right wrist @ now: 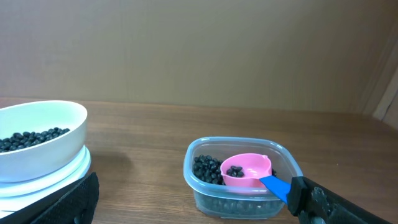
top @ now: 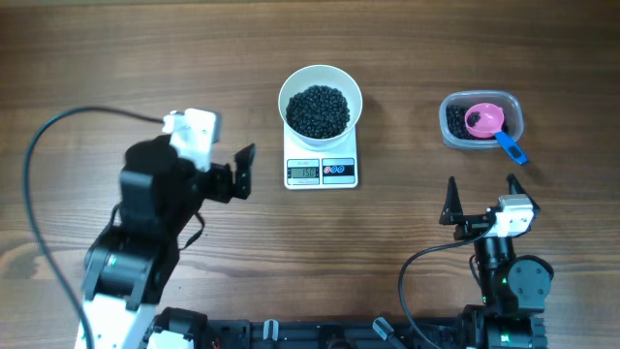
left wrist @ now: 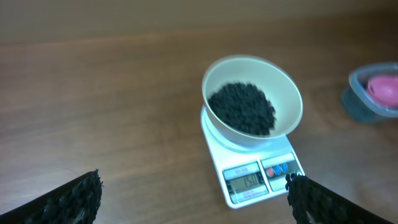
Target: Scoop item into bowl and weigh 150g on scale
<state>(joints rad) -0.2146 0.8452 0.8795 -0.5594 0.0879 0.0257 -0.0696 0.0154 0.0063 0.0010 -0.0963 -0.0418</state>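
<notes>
Left gripper (left wrist: 194, 186) left of scale (top: 321, 172), wide open, empty, one scale, display (left wrist: 242, 181) unreadable, one bowl (top: 351, 89) on it holding beans (top: 318, 111), one tub (top: 453, 133) with one scoop (top: 484, 119) right of scale, right gripper (top: 481, 194) gaping, empty.

- Bowl (top: 341, 78) on the scale (top: 321, 173) blocks the counter (top: 407, 126) centre.
- Open gap between scale and tub (top: 448, 131); scoop handle (top: 511, 148) juts toward the right tool (top: 480, 184).
</notes>
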